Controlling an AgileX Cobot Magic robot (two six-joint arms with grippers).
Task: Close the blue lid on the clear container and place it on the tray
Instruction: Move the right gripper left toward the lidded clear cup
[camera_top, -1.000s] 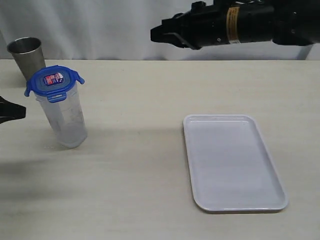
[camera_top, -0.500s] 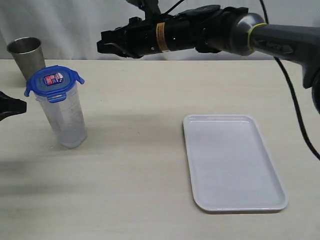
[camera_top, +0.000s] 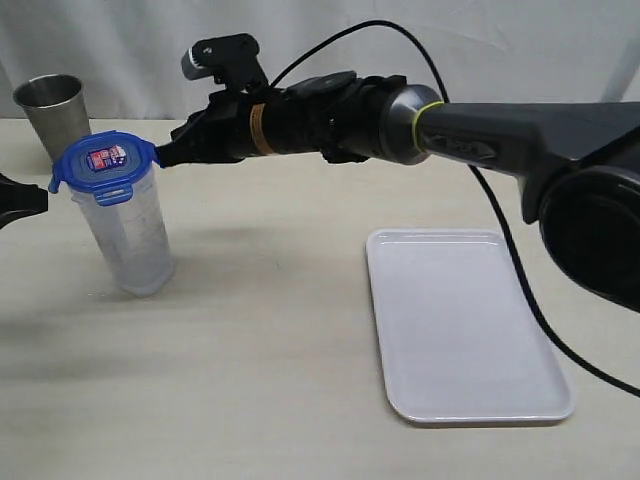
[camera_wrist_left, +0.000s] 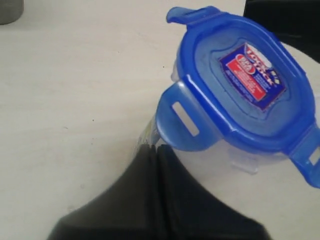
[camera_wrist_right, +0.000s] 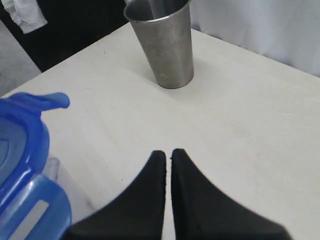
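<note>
The blue lid (camera_top: 105, 163) rests on top of the clear container (camera_top: 130, 245), which stands upright at the table's left. Its flaps stick outward, and the red-and-white sticker (camera_wrist_left: 254, 76) faces up. My right gripper (camera_top: 168, 152) has reached across from the right and sits shut just beside the lid's right flap, holding nothing (camera_wrist_right: 168, 152). At the far left edge my left gripper (camera_top: 40, 198) is shut and empty, its tips (camera_wrist_left: 156, 148) close below a flap of the lid (camera_wrist_left: 235, 95). The white tray (camera_top: 465, 325) lies at the right.
A steel cup (camera_top: 55, 112) stands behind the container at the back left, also in the right wrist view as the cup (camera_wrist_right: 162, 42). My long black right arm (camera_top: 400, 120) spans the back of the table above its surface.
The right arm has swept left across the back of the table, bringing its shut gripper from the upper right to beside the lid. The container and lid have stayed put, and the left gripper has moved slightly.
</note>
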